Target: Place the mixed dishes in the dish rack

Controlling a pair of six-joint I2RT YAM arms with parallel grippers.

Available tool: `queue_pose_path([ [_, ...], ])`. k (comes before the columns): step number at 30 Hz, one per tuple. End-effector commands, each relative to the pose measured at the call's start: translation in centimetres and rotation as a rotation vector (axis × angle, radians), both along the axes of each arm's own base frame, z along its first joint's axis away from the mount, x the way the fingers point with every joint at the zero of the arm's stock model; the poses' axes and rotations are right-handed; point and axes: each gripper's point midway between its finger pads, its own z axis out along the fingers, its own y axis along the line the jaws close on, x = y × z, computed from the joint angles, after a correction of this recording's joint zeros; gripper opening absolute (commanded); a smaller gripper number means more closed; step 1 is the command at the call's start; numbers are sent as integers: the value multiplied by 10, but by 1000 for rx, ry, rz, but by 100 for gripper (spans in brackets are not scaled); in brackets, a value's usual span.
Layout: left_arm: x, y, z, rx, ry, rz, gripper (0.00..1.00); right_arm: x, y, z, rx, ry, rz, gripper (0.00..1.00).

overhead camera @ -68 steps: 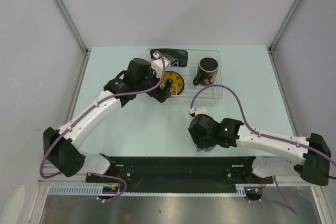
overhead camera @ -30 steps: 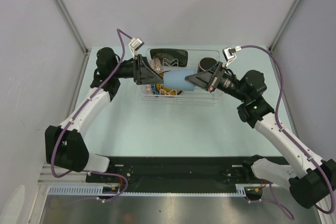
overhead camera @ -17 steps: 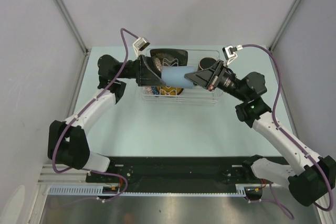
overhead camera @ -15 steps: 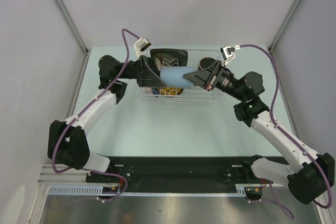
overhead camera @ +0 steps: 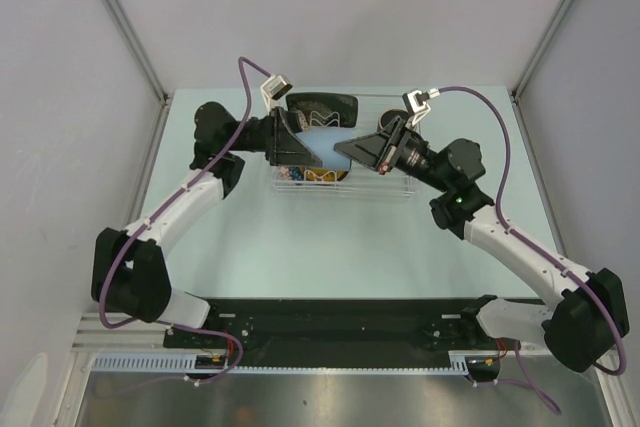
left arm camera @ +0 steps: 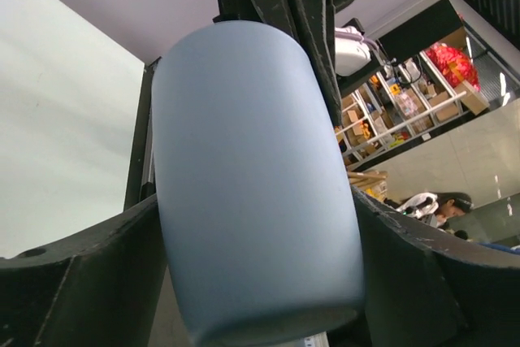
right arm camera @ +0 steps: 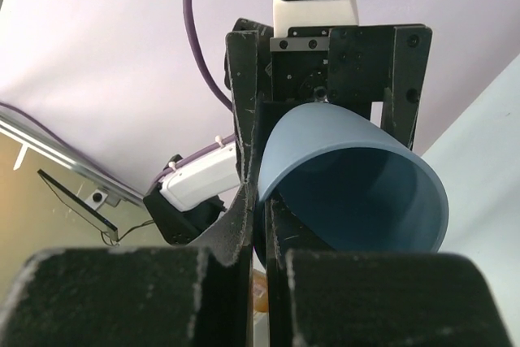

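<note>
One dish is in the air and at least three sit in the rack, as far as I can read it. The small light-blue cup [overhead camera: 320, 145] hangs on its side above the dish rack [overhead camera: 388, 187], upper middle of the overhead frame, caught between both arms. The right gripper [overhead camera: 352, 152] is pinched onto the wall at the cup's mouth. The left gripper [overhead camera: 298, 143] is closed against the cup's sides near its base, so I judge this a hand-over not yet finished. In the rack I can see the black square floral plate [overhead camera: 322, 107] along its top edge and a sliver of the yellow dark-rimmed saucer [overhead camera: 322, 176] just below the cup. The arms hide most of the rest; the mug is partly in view there, but I cannot tell whether the bowls are loaded; I see no dish out on the open bench [overhead camera: 300, 247]. At minimum, this cup has yet to go down into the rack. The bench is a pale blue-green sheet, boxed in by plain grey panels [overhead camera: 60, 97] on metal posts [overhead camera: 125, 22]. The left wrist view catches cluttered shelves [left arm camera: 390, 119] beyond, at the right of its frame.
</note>
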Motion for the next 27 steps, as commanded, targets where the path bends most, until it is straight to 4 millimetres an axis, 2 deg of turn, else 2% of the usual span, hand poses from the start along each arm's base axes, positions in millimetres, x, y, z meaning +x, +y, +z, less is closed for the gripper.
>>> queue_pose_path([
  [1,11,-9,7,3,-72,51,77,-2,4,-2,2,-10,4,0],
  [3,16,-11,4,13,-80,71,64,-3,5,-3,-5,-8,8,0],
  [4,18,-11,4,17,-82,78,49,-3,5,-6,-17,-4,7,0],
  [6,25,-13,2,49,-84,106,32,-5,3,-7,-31,-7,4,0],
  [7,29,-13,1,69,-96,125,14,-3,2,-14,-59,4,-5,0],
  [8,37,-13,-2,87,-196,158,6,0,-2,-16,-73,6,-19,3],
  [9,43,-12,-2,149,-165,213,1,-2,-8,-15,-85,2,-24,11],
  [10,48,-11,-2,171,-254,237,0,2,-14,-26,-126,51,-42,29],
  [11,51,-11,-1,196,-283,261,0,12,-27,-31,-154,50,-89,35],
  [12,54,-11,3,240,-289,288,0,9,-38,-36,-187,73,-105,39],
  [13,65,-11,1,289,-367,338,0,11,-48,-39,-209,76,-131,51],
  [14,66,-9,-5,345,-357,353,0,22,-68,-43,-235,69,-196,58],
  [15,75,-12,1,366,-395,373,0,15,-81,-45,-261,89,-218,65],
  [16,83,-14,-3,414,-452,400,0,16,-92,-48,-278,94,-247,82],
  [17,82,-16,-13,468,-446,390,0,23,-113,-48,-295,88,-323,85],
  [18,85,-19,-2,480,-495,397,0,20,-119,-59,-331,125,-349,87],
  [19,94,-32,-24,544,-518,364,0,12,-126,-54,-341,97,-386,89],
  [20,90,-34,-37,601,-489,332,0,15,-134,-57,-355,112,-451,89],
  [21,95,-40,-26,601,-552,327,0,13,-140,-65,-384,133,-482,90],
  [22,103,-55,-53,645,-553,269,0,5,-148,-58,-384,97,-524,90],
  [23,106,-58,-50,662,-569,263,0,8,-160,-59,-393,99,-603,90],
  [24,111,-64,-61,685,-569,241,0,5,-167,-61,-409,103,-641,91],
  [25,118,-77,-88,728,-580,183,0,-2,-174,-57,-404,84,-677,91],
  [26,119,-78,-103,778,-560,155,0,0,-181,-58,-409,90,-726,91],
  [27,124,-86,-92,762,-597,156,0,-2,-185,-67,-434,109,-740,91],
])
